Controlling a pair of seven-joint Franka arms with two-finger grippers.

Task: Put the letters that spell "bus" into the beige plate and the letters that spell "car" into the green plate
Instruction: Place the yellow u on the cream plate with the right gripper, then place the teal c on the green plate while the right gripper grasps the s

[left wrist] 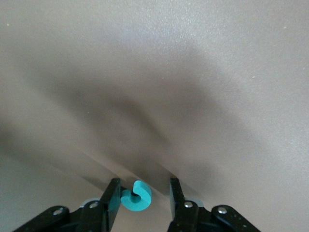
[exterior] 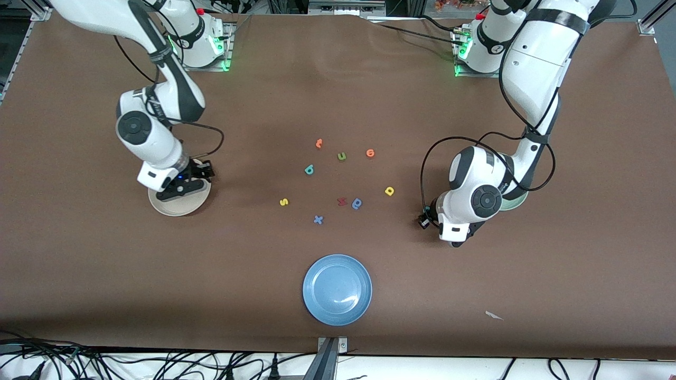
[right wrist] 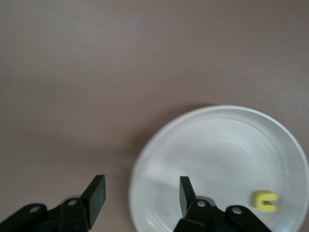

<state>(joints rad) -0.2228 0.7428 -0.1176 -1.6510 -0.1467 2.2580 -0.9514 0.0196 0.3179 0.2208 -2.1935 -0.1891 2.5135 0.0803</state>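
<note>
Barely begun: a yellow u (right wrist: 265, 201) lies in the beige plate (right wrist: 217, 140) under the right gripper (right wrist: 142, 186), jaws apart, the left gripper (left wrist: 144, 187) straddles the teal c (left wrist: 135, 199) unclamped, and the other letters wait on the worktop (exterior: 158, 274).

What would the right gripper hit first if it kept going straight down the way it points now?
Likely the beige plate: the right gripper hangs open over its rim, so one finger might meet the rim and the other bare table. The yellow u in the plate lies off that line.

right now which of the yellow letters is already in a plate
The yellow u, lying in the beige plate. The yellow s and yellow a lie on the bare table.
</note>
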